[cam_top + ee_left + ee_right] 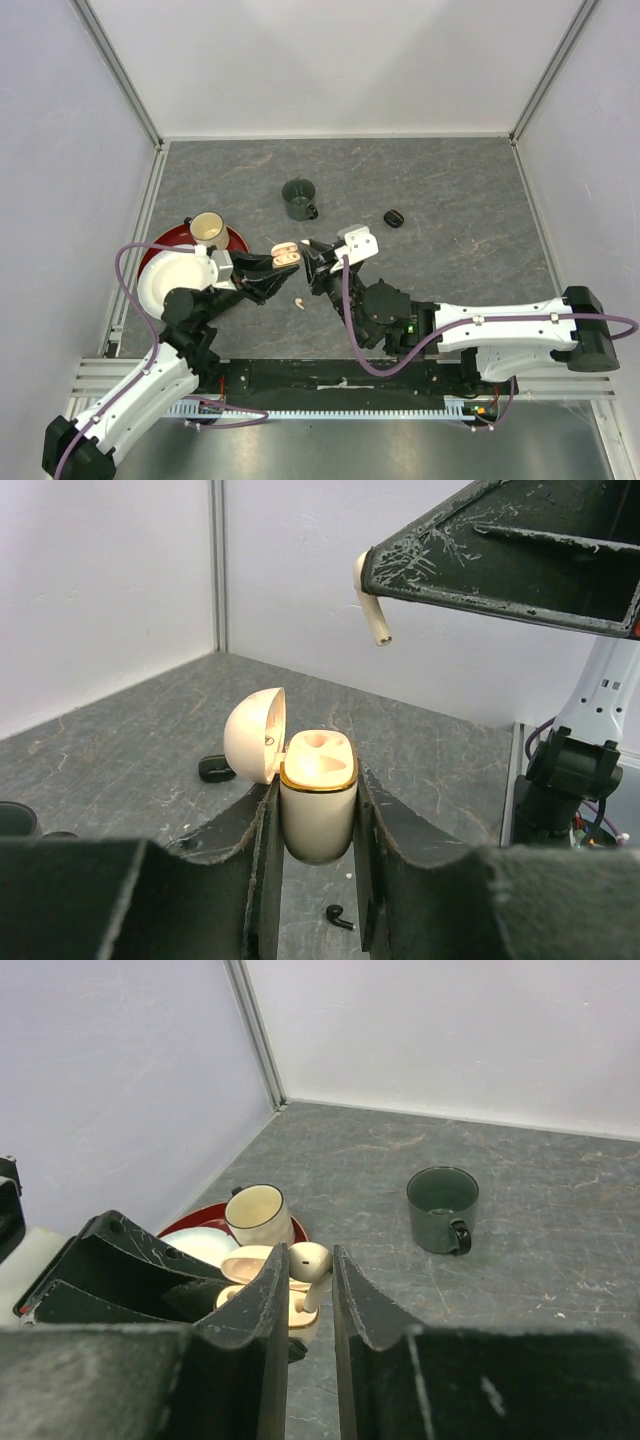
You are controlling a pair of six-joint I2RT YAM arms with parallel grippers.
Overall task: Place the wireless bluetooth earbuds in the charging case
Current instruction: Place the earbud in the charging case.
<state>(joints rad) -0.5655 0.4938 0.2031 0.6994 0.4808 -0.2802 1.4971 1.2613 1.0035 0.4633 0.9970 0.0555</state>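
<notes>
Grey surface [450, 200]. Red plate [236, 240] at left, carrying white bowl [175, 280] and cream cup [207, 227]. Dark green mug [299, 199] mid-surface. Left jaws clamped on cream charging case [318, 815], upright, lid open. Right jaws pinch cream earbud [372, 605], stem down, above case, not touching. Second cream earbud [298, 300] lies on surface.

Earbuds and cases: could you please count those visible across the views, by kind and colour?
Cream earbuds: 2, one held, one lying loose
Black earbuds: 1
Cases: 2, cream case and black case
Total: 5
</notes>
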